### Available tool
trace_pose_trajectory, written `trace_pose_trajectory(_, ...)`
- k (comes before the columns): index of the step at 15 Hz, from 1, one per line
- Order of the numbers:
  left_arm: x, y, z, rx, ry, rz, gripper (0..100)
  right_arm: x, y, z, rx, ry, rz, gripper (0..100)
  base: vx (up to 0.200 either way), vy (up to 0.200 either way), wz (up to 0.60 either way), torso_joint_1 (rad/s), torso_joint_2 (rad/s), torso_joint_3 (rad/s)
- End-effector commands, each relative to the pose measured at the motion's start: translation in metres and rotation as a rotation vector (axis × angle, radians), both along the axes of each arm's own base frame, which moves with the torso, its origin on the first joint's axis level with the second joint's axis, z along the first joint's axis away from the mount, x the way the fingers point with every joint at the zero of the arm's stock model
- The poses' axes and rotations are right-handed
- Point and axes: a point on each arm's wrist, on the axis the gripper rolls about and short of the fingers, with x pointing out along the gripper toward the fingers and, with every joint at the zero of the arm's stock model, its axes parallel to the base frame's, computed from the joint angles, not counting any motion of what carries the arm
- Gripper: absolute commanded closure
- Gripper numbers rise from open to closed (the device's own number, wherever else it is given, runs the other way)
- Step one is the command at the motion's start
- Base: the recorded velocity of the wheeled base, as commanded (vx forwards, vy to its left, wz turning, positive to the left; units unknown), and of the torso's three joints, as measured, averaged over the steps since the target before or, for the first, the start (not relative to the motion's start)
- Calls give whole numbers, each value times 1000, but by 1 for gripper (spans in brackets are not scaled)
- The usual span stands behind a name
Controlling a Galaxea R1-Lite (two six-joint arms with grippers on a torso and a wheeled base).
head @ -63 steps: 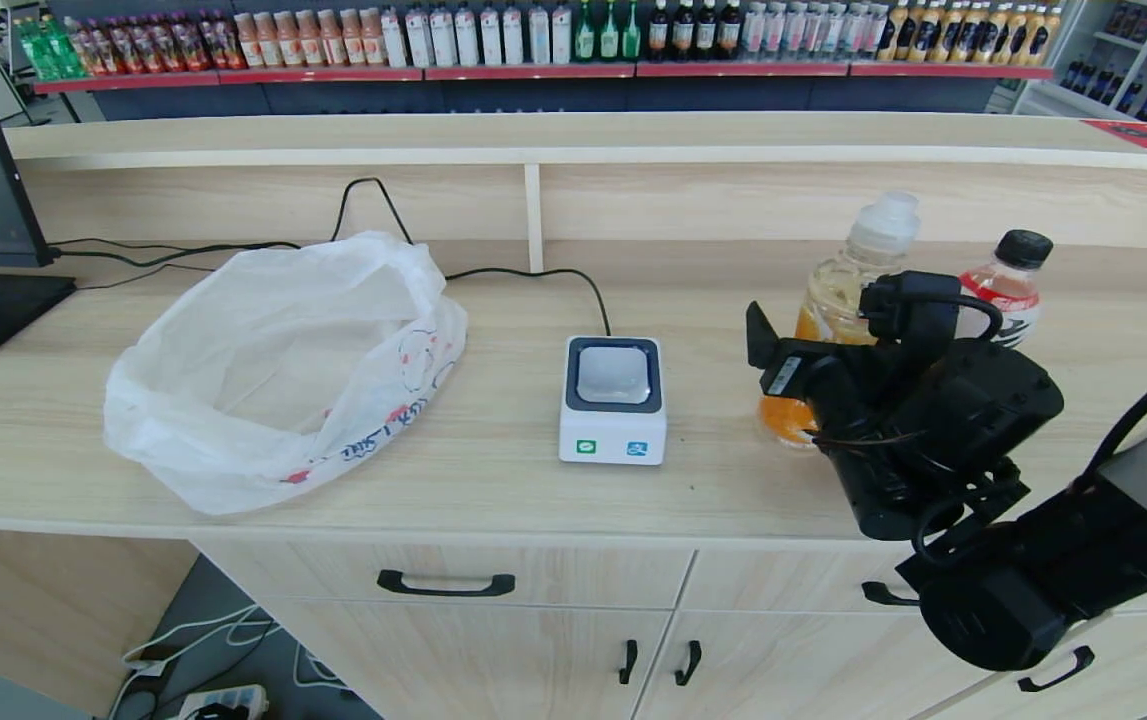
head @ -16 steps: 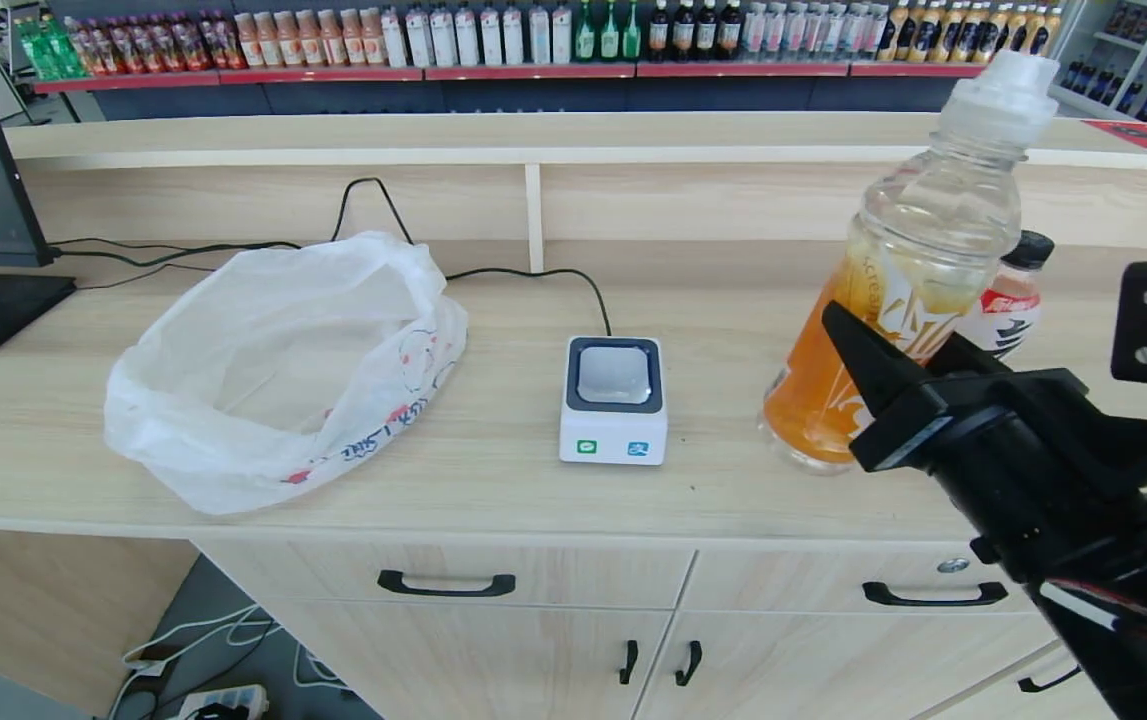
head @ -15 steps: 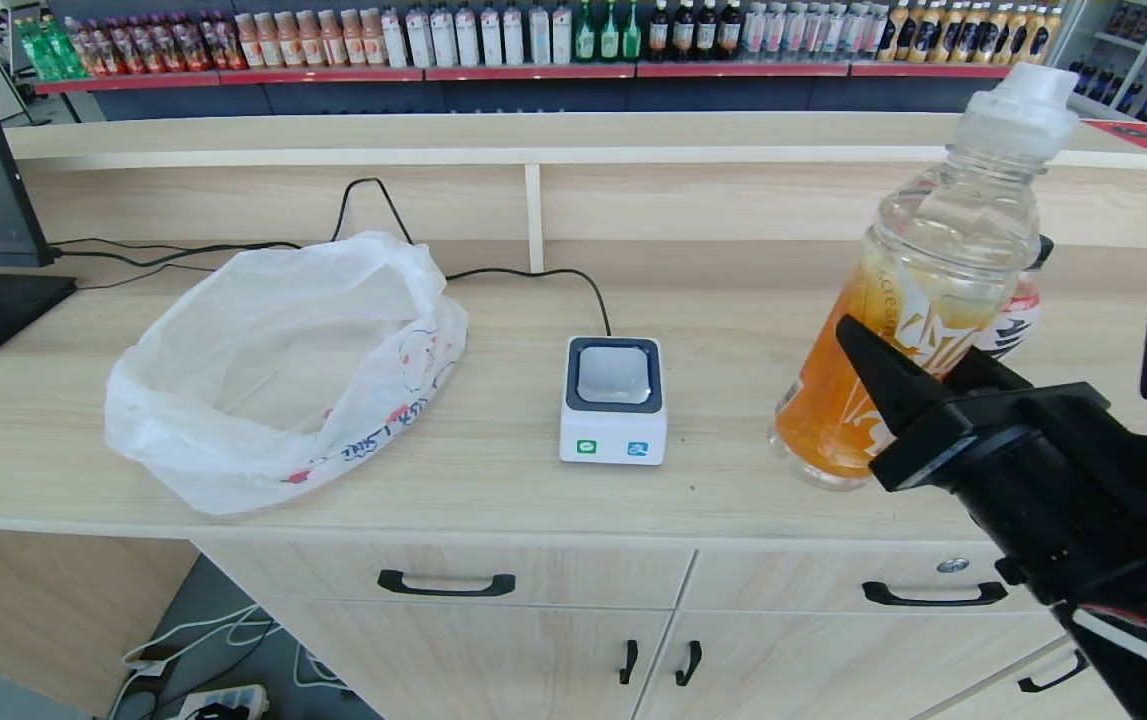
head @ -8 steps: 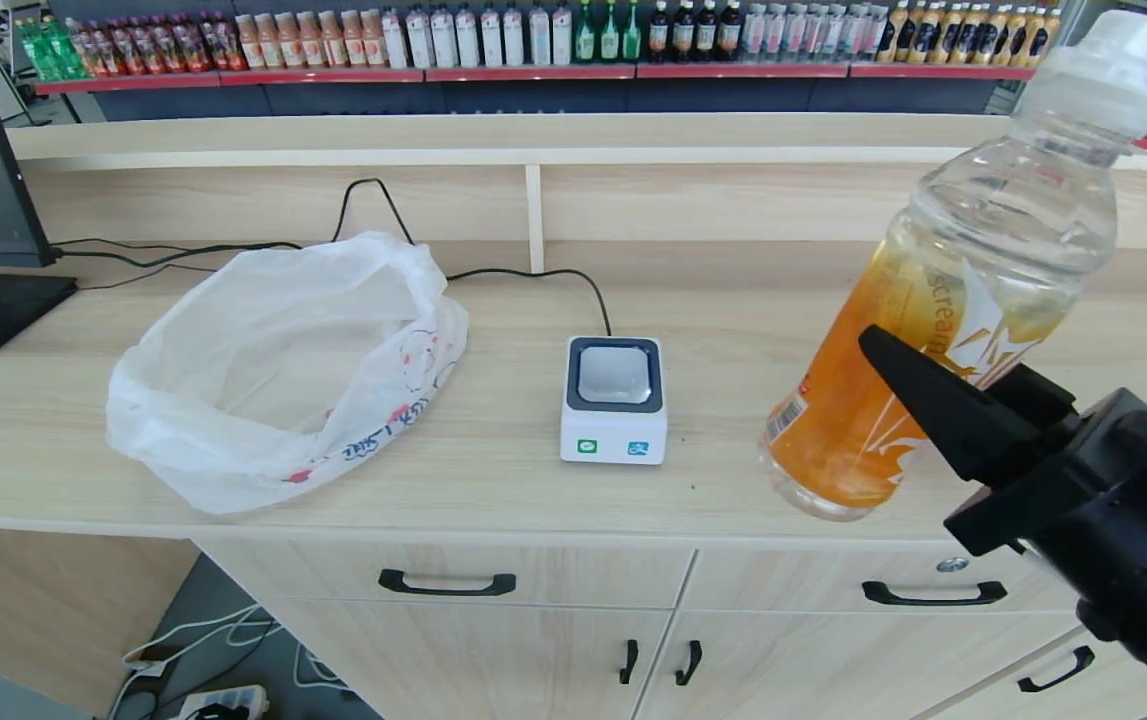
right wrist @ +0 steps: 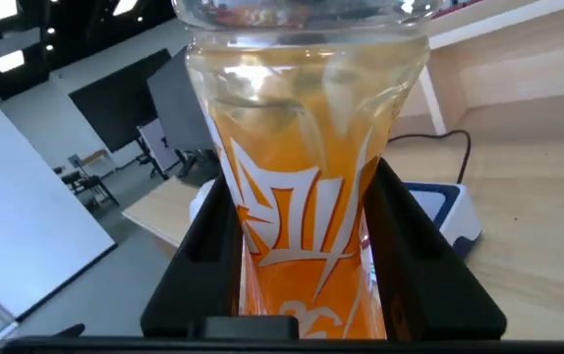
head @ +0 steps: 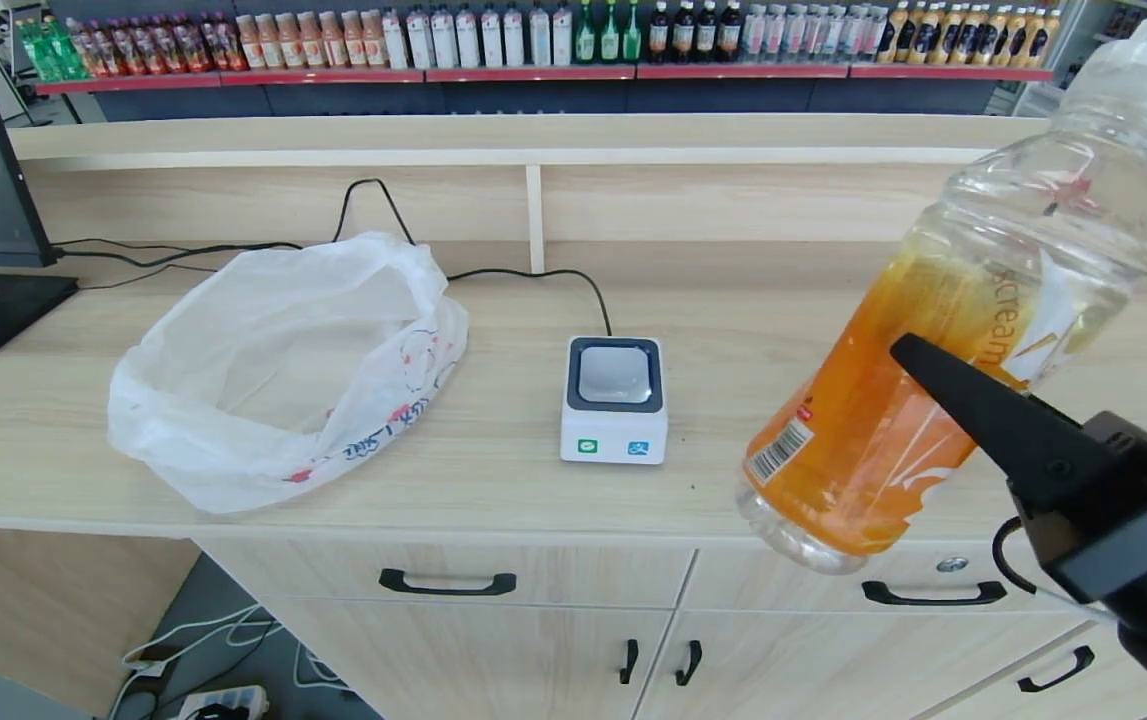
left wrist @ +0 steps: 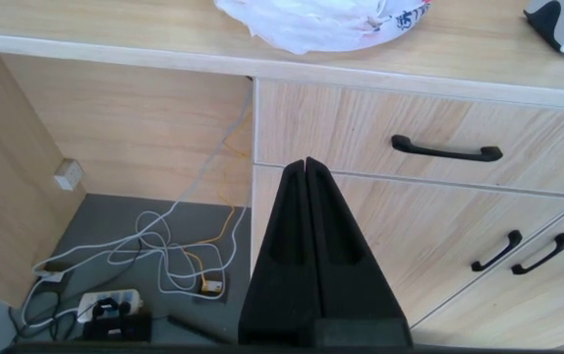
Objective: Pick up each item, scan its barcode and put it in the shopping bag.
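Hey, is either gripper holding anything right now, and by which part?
The right gripper clamps the tilted orange drink bottle around its labelled middle. The left gripper is shut and holds nothing.

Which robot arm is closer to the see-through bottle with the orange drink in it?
Right. The right tool grips the clear plastic bottle of orange drink; the left tool hangs shut below the wooden counter, by the drawers.

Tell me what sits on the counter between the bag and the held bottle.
The scanner alone, standing apart from the bag and the bottle, in the head view.
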Motion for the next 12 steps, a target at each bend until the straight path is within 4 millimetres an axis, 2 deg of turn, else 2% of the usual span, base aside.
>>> trace_pose_trajectory(1,0,0,0,0,0,0,100,-6,-6,0,50,33,39,100,0,0,0,0,0,0)
trace_pose_trajectory(4,0,0,0,0,0,0,100,-16,-13,5,121,56,182,100,0,0,0,0,0,0)
trace_pose_trajectory(12,0,0,0,0,0,0,100,-38,-24,0,163,131,438,100,0,0,0,0,0,0)
